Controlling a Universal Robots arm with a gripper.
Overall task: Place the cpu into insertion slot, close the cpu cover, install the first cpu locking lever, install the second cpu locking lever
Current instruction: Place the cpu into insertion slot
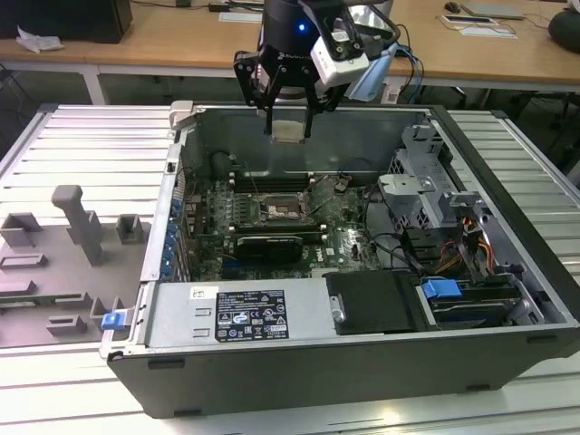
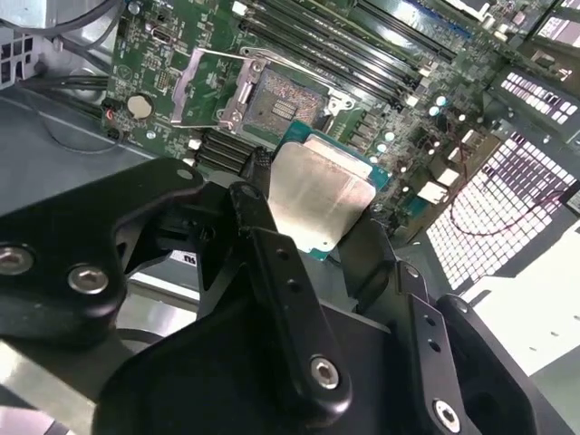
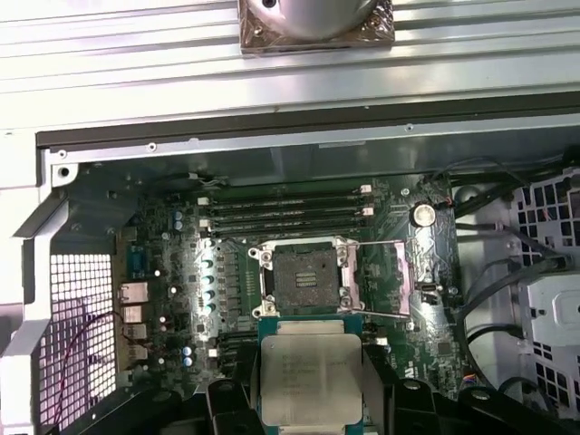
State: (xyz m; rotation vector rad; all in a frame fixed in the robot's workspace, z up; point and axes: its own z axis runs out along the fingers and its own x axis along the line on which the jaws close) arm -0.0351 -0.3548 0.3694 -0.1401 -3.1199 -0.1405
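Observation:
My gripper hangs above the open computer case, shut on the cpu, a flat pale square chip held by its edges. In both wrist views the cpu sits between the black fingers. The insertion slot lies below on the green board, its dark square bare inside a silver rim. The cpu cover is swung open and lies flat beside the slot.
Long black memory slots run just behind the socket. A black ribbed card lies in front of it. A drive cage with cables fills the exterior view's right of the case. A grey fixture stands outside at the left.

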